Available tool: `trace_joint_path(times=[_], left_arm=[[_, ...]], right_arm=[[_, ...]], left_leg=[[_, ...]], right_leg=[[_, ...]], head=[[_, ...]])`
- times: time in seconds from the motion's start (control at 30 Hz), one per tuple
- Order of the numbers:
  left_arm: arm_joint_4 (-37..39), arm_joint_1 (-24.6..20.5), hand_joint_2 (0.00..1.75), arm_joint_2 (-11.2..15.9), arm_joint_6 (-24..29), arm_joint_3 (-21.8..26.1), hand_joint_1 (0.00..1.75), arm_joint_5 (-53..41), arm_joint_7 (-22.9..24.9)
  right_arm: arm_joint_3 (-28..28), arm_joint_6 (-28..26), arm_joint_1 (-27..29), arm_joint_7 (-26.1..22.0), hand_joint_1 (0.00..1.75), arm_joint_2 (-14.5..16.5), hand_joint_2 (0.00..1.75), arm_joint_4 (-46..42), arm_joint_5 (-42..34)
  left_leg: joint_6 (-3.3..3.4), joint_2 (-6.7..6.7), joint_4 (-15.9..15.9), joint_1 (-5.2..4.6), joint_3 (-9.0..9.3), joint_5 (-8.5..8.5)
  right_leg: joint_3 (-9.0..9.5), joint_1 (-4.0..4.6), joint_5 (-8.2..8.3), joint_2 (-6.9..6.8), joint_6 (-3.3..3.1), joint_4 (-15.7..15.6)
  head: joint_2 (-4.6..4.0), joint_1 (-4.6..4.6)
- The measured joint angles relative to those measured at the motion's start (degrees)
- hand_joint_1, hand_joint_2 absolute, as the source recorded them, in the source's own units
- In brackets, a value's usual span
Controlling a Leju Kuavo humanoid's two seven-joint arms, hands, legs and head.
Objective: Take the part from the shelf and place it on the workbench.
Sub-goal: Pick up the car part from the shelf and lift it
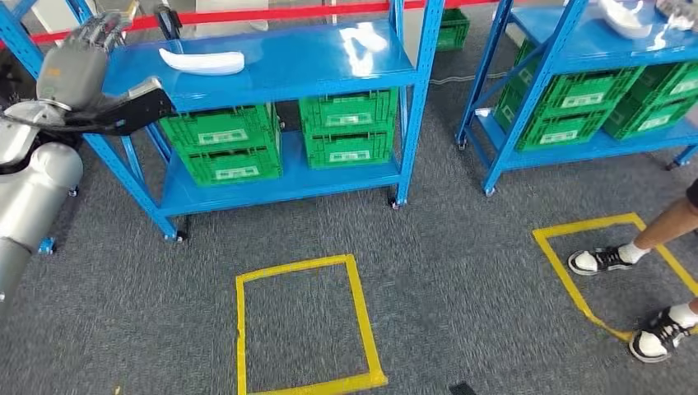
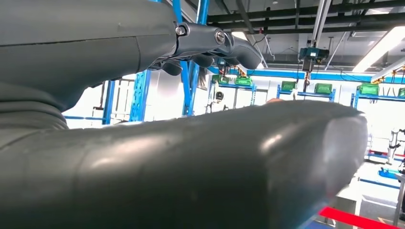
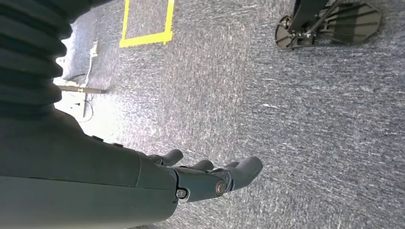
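Observation:
A white curved part (image 1: 202, 60) lies on the top board of the blue shelf (image 1: 329, 70), toward its left end. My left hand (image 1: 95, 70) is raised at the shelf's left corner post, a short way left of the part and not touching it. Its dark wrist camera bracket reaches toward the top board's left front corner. In the left wrist view the left hand (image 2: 95, 57) holds nothing, with its fingers (image 2: 210, 45) apart from the thumb (image 2: 239, 167). My right hand (image 3: 191, 181) hangs over the grey carpet with its fingers stretched out and empty.
Green crates (image 1: 346, 127) fill the shelf's lower levels. A second blue shelf (image 1: 576, 49) at the right carries another white part (image 1: 625, 16) and more crates. A person's feet (image 1: 605, 260) stand at a yellow taped square (image 1: 576, 271); another taped square (image 1: 300, 325) marks the floor ahead.

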Motion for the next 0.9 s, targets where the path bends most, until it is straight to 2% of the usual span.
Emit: trace_joint_path(times=[0.03, 0.07, 0.17, 0.2, 0.23, 0.27, 0.3, 0.33, 0.37, 0.4, 0.43, 0.47, 0.53, 0.57, 0.6, 0.67, 0.7, 0.73, 0.77, 0.8, 0.87, 0.9], left_arm=[[0.01, -0.07, 0.0, 0.01, 0.1, -0.17, 0.0, 0.09, -0.02], [0.0, -0.17, 0.0, 0.01, 0.17, -0.27, 0.0, 0.17, -0.05], [0.03, -0.15, 0.0, 0.05, 0.4, -0.38, 0.0, 0.34, -0.13], [0.05, 0.04, 0.0, 0.07, 0.44, -0.47, 0.0, 0.36, -0.14], [0.06, 0.21, 0.0, 0.08, 0.45, -0.57, 0.0, 0.37, -0.16], [0.06, 0.32, 0.0, 0.08, 0.45, -0.69, 0.0, 0.37, -0.17], [0.06, 0.36, 0.0, 0.08, 0.46, -0.81, 0.0, 0.37, -0.17], [0.06, 0.35, 0.0, 0.09, 0.46, -0.91, 0.0, 0.37, -0.17], [0.07, 0.34, 0.0, 0.1, 0.48, -1.01, 0.0, 0.38, -0.15], [0.06, 0.34, 0.0, 0.16, 0.49, -1.09, 0.0, 0.39, -0.15], [0.05, 0.4, 0.0, 0.21, 0.52, -1.18, 0.0, 0.41, -0.15], [0.03, 0.45, 0.0, 0.26, 0.55, -1.26, 0.0, 0.42, -0.19], [-0.09, 0.5, 0.0, 0.36, 0.6, -1.43, 0.0, 0.42, -0.17], [-0.15, 0.41, 0.0, 0.4, 0.61, -1.51, 0.0, 0.42, -0.13], [-0.2, 0.33, 0.0, 0.44, 0.61, -1.56, 0.0, 0.42, -0.04], [-0.16, 0.36, 0.0, 0.48, 0.54, -1.65, 0.0, 0.42, 0.09], [-0.12, 0.48, 0.0, 0.51, 0.5, -1.71, 0.0, 0.43, 0.15], [-0.08, 0.59, 0.0, 0.56, 0.46, -1.77, 0.0, 0.43, 0.19], [-0.06, 0.65, 0.0, 0.63, 0.43, -1.83, 0.0, 0.43, 0.2], [-0.06, 0.66, 0.0, 0.71, 0.39, -1.88, 0.0, 0.44, 0.2], [-0.03, 0.67, 0.0, 0.91, 0.26, -1.99, 0.0, 0.46, 0.2], [-0.02, 0.68, 0.0, 1.03, 0.15, -2.07, 0.0, 0.5, 0.22]], right_arm=[[-0.01, 0.01, -0.04, -0.01, 0.0, -0.01, 1.75, 0.03, 0.02], [-0.02, 0.02, -0.11, -0.02, 0.0, -0.01, 1.75, 0.05, 0.02], [-0.03, 0.03, -0.18, -0.02, 0.0, 0.01, 1.75, 0.07, 0.02], [-0.03, 0.03, -0.14, -0.02, 0.0, 0.01, 1.75, 0.08, 0.02], [-0.04, 0.03, -0.1, -0.02, 0.0, 0.01, 1.75, 0.08, 0.02], [-0.04, 0.03, -0.09, -0.02, 0.0, 0.01, 1.75, 0.09, 0.02], [-0.04, 0.03, -0.09, -0.02, 0.0, 0.0, 1.75, 0.09, 0.02], [-0.04, 0.03, -0.1, -0.02, 0.0, 0.05, 1.75, 0.12, 0.02], [-0.04, 0.03, -0.15, -0.04, 0.0, 0.11, 1.75, 0.16, 0.02], [-0.04, 0.04, -0.15, -0.03, 0.0, 0.17, 1.75, 0.21, 0.02], [-0.05, 0.04, -0.1, -0.03, 0.0, 0.23, 1.31, 0.25, 0.02], [-0.05, 0.04, -0.05, -0.02, 0.0, 0.24, 0.87, 0.27, 0.02], [-0.06, 0.04, 0.05, -0.04, 0.0, 0.23, 0.0, 0.28, 0.04], [-0.06, 0.07, 0.03, -0.08, 0.0, 0.23, 0.0, 0.28, 0.05], [-0.06, 0.11, 0.02, -0.13, 0.0, 0.23, 0.0, 0.28, 0.08], [-0.06, 0.22, 0.06, -0.16, 0.0, 0.23, 0.0, 0.3, 0.14], [-0.06, 0.26, 0.09, -0.11, 0.0, 0.24, 0.0, 0.31, 0.16], [-0.06, 0.28, 0.12, -0.07, 0.0, 0.25, 0.0, 0.32, 0.17], [-0.06, 0.28, 0.14, -0.02, 0.0, 0.25, 0.0, 0.33, 0.17], [-0.06, 0.29, 0.14, 0.04, 0.0, 0.26, 0.0, 0.33, 0.18], [-0.06, 0.38, 0.18, 0.19, 0.0, 0.42, 0.0, 0.43, 0.28], [-0.07, 0.48, 0.14, 0.31, 0.0, 0.54, 0.0, 0.51, 0.38]], left_leg=[[0.34, 0.08, -0.47, 0.17, 0.28, 0.17], [0.59, 0.16, -0.82, 0.36, 0.57, 0.26], [0.79, 0.32, -0.97, 0.52, 0.59, 0.28], [0.66, 0.29, -0.9, 0.63, 0.62, 0.18], [0.43, 0.24, -0.78, 0.81, 0.68, 0.01], [0.07, 0.17, -0.54, 1.09, 0.79, -0.29], [-0.37, 0.12, -0.18, 1.41, 0.92, -0.7], [-0.91, 0.07, 0.21, 1.63, 0.99, -1.16], [-1.44, 0.0, 0.62, 1.74, 0.91, -1.6], [-1.93, -0.03, 0.91, 1.72, 0.76, -2.04], [-2.42, -0.11, 1.12, 1.65, 0.75, -2.3], [-2.79, -0.17, 1.16, 1.62, 0.87, -2.51], [-3.31, 0.34, 2.12, 1.68, 0.91, -2.53], [-3.4, 0.87, 3.88, 1.64, -0.09, -2.48], [-3.43, 1.44, 6.85, 1.55, -2.0, -2.61], [-3.28, 2.06, 14.0, 1.2, -7.44, -4.15], [-3.07, 2.13, 16.36, 1.01, -9.87, -5.12], [-2.7, 2.15, 17.06, 0.76, -11.51, -5.62], [-2.13, 2.15, 15.89, 0.42, -12.24, -5.11], [-1.37, 2.15, 13.1, -0.05, -12.16, -3.25], [0.36, 2.15, 5.8, -1.29, -11.03, 3.44], [0.92, 2.12, 3.04, -1.82, -10.32, 6.03]], right_leg=[[-0.56, 0.04, -0.13, -0.07, 0.11, 0.92], [-1.64, 0.06, -0.93, -0.14, 0.21, 2.53], [-7.68, -0.14, -4.81, -0.24, 0.66, 12.01], [-9.35, -0.3, -5.09, -0.25, 0.9, 14.17], [-10.16, -0.49, -4.3, -0.26, 1.2, 14.48], [-9.77, -0.76, -2.3, -0.27, 1.55, 12.35], [-8.61, -1.1, 0.21, -0.27, 1.96, 8.72], [-7.43, -1.22, 1.67, -0.14, 2.34, 5.35], [-6.46, -1.25, 1.98, -0.1, 2.22, 2.8], [-6.01, -1.2, 1.81, -0.07, 1.87, 1.64], [-5.94, -1.03, 0.96, -0.08, 1.2, 1.7], [-5.76, -1.01, 0.72, -0.24, 0.34, 1.83], [-4.88, -1.01, 0.76, -0.32, -0.8, 1.81], [-4.27, -0.98, 0.55, -0.32, -1.21, 1.66], [-3.64, -0.92, 0.26, -0.3, -1.53, 1.42], [-2.31, -0.68, -0.61, -0.34, -1.99, 0.98], [-1.56, -0.51, -1.14, -0.36, -2.14, 0.82], [-0.74, -0.3, -1.74, -0.37, -2.26, 0.72], [0.16, -0.07, -2.39, -0.36, -2.34, 0.66], [1.13, 0.16, -3.08, -0.35, -2.37, 0.58], [2.8, 0.49, -4.44, -0.33, -2.33, 0.2], [3.53, 0.62, -5.01, -0.32, -2.17, -0.18]], head=[[0.0, 0.02], [0.0, 0.06], [0.0, 0.13], [0.0, 0.13], [0.0, 0.13], [0.0, 0.13], [0.0, 0.13], [0.0, 0.16], [0.0, 0.2], [0.0, 0.18], [0.0, 0.12], [0.0, 0.03], [0.0, -0.21], [0.0, -0.3], [0.0, -0.39], [0.0, -0.49], [0.0, -0.49], [0.0, -0.5], [0.0, -0.5], [0.0, -0.5], [0.0, -0.51], [0.0, -0.54]])
